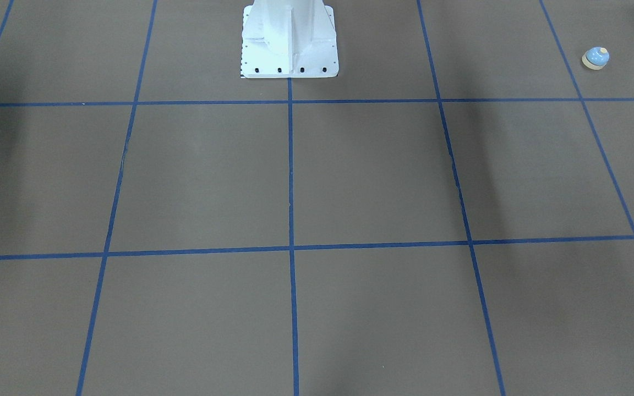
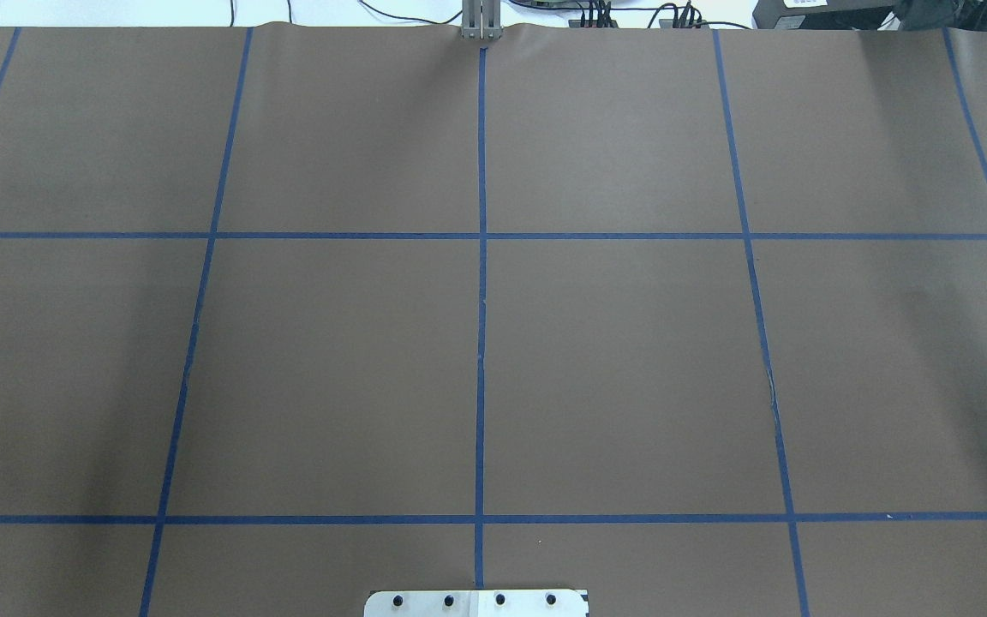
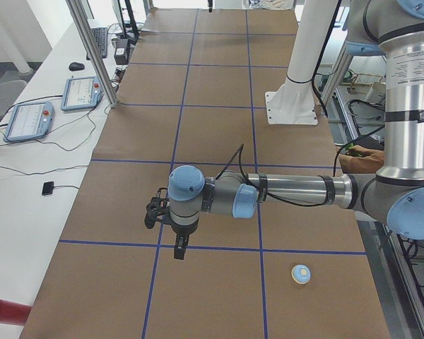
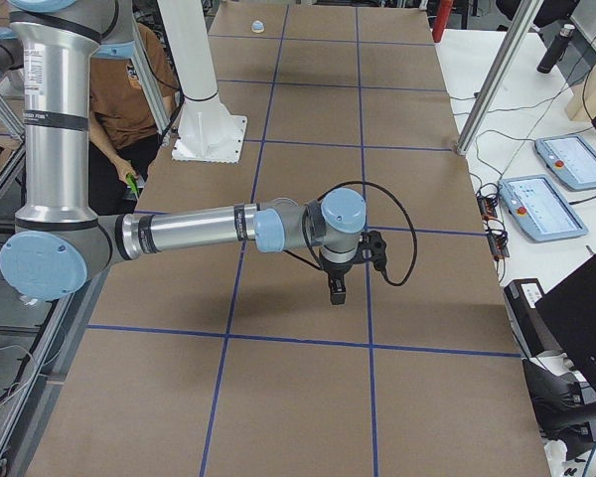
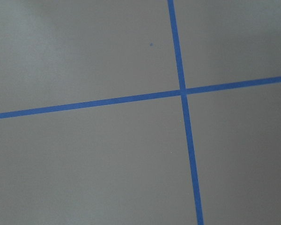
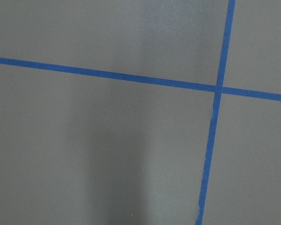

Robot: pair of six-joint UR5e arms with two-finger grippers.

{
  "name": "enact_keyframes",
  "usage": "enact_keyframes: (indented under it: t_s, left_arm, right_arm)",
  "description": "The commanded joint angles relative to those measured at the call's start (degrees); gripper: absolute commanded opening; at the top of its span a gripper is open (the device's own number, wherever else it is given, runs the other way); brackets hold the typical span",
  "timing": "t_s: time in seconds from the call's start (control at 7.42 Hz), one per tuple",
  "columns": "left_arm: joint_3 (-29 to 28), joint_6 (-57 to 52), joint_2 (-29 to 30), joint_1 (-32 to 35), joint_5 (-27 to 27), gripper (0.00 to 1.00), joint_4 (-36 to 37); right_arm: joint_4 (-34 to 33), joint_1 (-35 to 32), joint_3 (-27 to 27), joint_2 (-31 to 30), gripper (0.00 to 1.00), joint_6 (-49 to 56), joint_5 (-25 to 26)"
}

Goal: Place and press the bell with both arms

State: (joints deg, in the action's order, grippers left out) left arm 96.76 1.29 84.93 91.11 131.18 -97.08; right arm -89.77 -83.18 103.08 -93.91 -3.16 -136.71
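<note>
The bell (image 1: 595, 57), light blue with a cream button and base, stands alone on the brown table near the robot's side at its left end. It also shows in the exterior left view (image 3: 301, 273) and, tiny, in the exterior right view (image 4: 258, 24). My left gripper (image 3: 178, 251) points down above the table, well apart from the bell. My right gripper (image 4: 336, 294) points down over the table's other end. Both grippers show only in the side views, so I cannot tell whether they are open or shut. Both wrist views show only table and blue tape.
The white pedestal base (image 1: 289, 44) stands at the table's middle on the robot's side. Blue tape lines (image 2: 481, 300) divide the brown table into squares. A seated person (image 4: 119, 89) is behind the robot. Tablets (image 3: 81, 92) and metal posts (image 3: 92, 49) stand beside the table.
</note>
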Motion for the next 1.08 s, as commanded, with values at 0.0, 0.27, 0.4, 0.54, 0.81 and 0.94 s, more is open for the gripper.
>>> enact_keyframes:
  t_s: [0.0, 0.27, 0.4, 0.54, 0.81, 0.94]
  left_arm:
    - [1.1, 0.1, -0.7, -0.1, 0.1, 1.00, -2.0]
    - [1.2, 0.1, -1.7, -0.6, 2.5, 1.00, -3.0]
    - [1.6, 0.2, -1.8, -1.0, 2.5, 1.00, -3.0]
    - [2.4, 0.4, -1.8, -1.9, 2.5, 1.00, -2.9]
    - [2.8, 0.5, -1.7, -3.2, 1.9, 1.00, -2.9]
    - [2.8, 0.4, -1.7, -3.7, 1.6, 1.00, -2.9]
  right_arm:
    - [0.1, -1.0, 0.0, -0.9, 1.00, 0.0, 0.2]
    - [0.1, -1.1, 0.0, -0.8, 1.00, 0.0, 0.2]
    - [0.1, -1.0, -0.1, -0.8, 1.00, 0.0, 0.3]
    - [0.1, -1.0, -0.2, -0.9, 1.00, 0.0, 0.2]
    - [0.1, -1.1, -0.2, -0.9, 1.00, 0.0, 0.2]
    - [0.1, -1.0, -0.2, -0.9, 1.00, 0.0, 0.3]
